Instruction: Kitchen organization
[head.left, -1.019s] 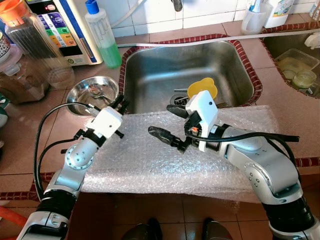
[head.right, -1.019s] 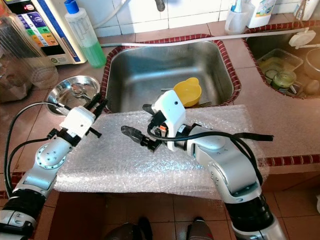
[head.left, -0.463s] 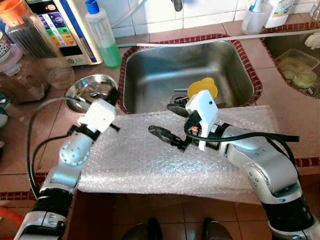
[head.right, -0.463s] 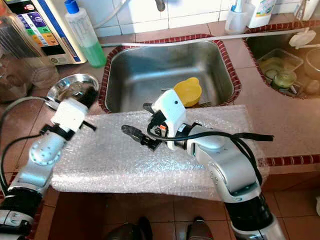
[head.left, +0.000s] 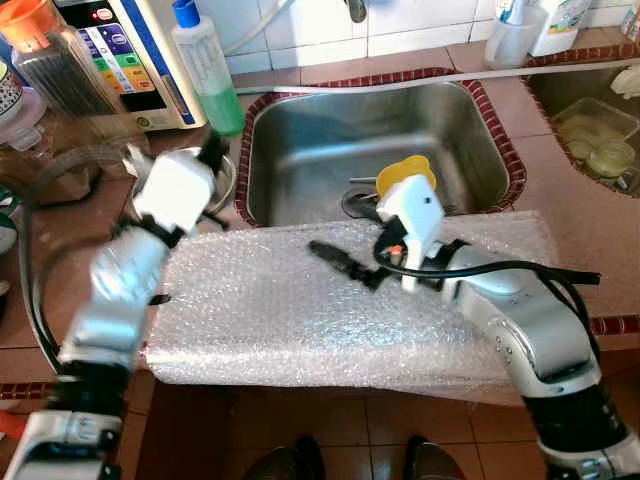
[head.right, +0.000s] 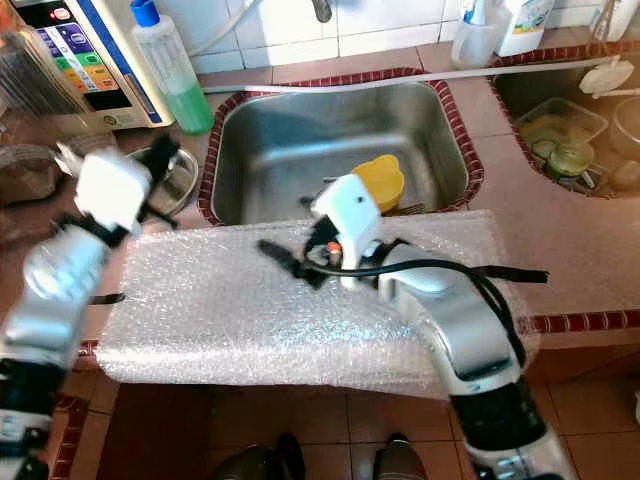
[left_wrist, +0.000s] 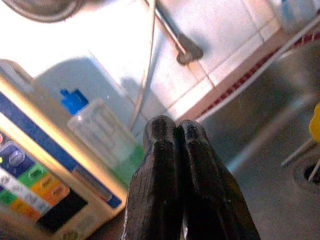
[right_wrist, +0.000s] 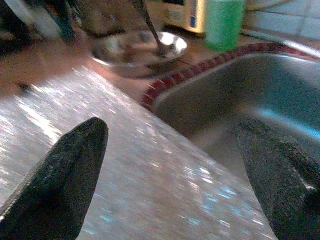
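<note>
A sheet of bubble wrap (head.left: 330, 310) covers the counter in front of the steel sink (head.left: 330, 140). A yellow cup (head.left: 405, 177) lies in the sink by the drain. My left gripper (head.left: 212, 152) is raised over the steel bowl (right_wrist: 135, 47) left of the sink; its fingers (left_wrist: 160, 150) are pressed shut with nothing between them. A spoon stands in the bowl. My right gripper (head.left: 345, 235) hovers open over the far edge of the bubble wrap at the sink rim, its fingers (right_wrist: 65, 175) wide apart and empty.
A green soap bottle (head.left: 205, 70), a water purifier (head.left: 120, 60) and a glass jar (head.left: 55, 80) stand at the back left. A second basin (head.left: 595, 130) at the right holds dishes. White containers (head.left: 510, 35) stand behind the sink. Shoes (head.left: 290, 462) show below the counter edge.
My left arm has lifted off the bubble wrap and swung back and left to the steel bowl. The right gripper has edged slightly toward the sink.
</note>
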